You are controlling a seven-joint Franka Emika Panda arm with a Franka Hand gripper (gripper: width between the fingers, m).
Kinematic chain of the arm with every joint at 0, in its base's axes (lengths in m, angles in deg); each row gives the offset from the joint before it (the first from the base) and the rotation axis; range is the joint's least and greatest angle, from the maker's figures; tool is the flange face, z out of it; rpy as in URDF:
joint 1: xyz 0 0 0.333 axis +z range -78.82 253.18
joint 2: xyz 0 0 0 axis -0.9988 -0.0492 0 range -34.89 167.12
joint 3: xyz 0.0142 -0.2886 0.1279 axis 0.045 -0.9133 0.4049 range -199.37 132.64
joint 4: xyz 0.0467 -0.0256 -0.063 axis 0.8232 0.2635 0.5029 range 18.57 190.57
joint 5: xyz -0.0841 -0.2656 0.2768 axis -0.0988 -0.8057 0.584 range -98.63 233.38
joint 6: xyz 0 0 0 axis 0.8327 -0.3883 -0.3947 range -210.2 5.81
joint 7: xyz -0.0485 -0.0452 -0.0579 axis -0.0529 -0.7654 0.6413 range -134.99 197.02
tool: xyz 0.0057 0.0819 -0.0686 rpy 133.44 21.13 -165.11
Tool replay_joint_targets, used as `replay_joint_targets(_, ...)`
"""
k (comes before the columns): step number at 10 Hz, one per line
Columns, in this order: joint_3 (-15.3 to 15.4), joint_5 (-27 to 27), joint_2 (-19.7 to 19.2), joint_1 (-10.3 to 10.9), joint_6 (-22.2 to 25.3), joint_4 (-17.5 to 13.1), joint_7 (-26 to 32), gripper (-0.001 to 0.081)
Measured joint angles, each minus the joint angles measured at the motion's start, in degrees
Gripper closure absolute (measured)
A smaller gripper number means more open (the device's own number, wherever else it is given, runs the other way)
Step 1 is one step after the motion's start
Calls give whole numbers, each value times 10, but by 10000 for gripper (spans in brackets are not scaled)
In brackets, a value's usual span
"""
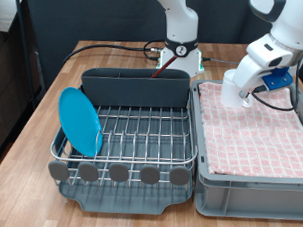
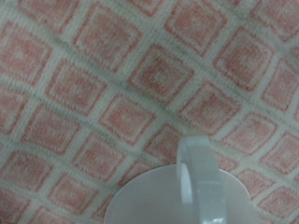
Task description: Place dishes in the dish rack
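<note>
The light-blue plate (image 1: 80,121) stands on edge in the dish rack (image 1: 142,134), at the exterior view's left end of the wire grid. My gripper (image 1: 243,98) hangs low over the pink checked cloth (image 1: 257,135) in the grey crate (image 1: 253,198), near its far left corner. The wrist view shows the white mug (image 2: 187,191) with its handle, lying on the cloth (image 2: 121,84) right under the hand. My fingers do not show in the wrist view. The mug is clear in the exterior view. The wooden spoon's handle sticks up out of the utensil bin.
The dark grey utensil bin (image 1: 136,86) runs along the rack's far side and round grey knobs (image 1: 119,173) line its near edge. The robot base (image 1: 179,52) stands behind the rack, with cables on the wooden table (image 1: 51,97).
</note>
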Motion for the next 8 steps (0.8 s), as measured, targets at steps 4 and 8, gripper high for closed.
replay_joint_targets(4, 0, 7, -4, 0, -2, 2, 4, 3)
replay_joint_targets(8, 1, 13, -7, 0, -19, 15, 4, 3)
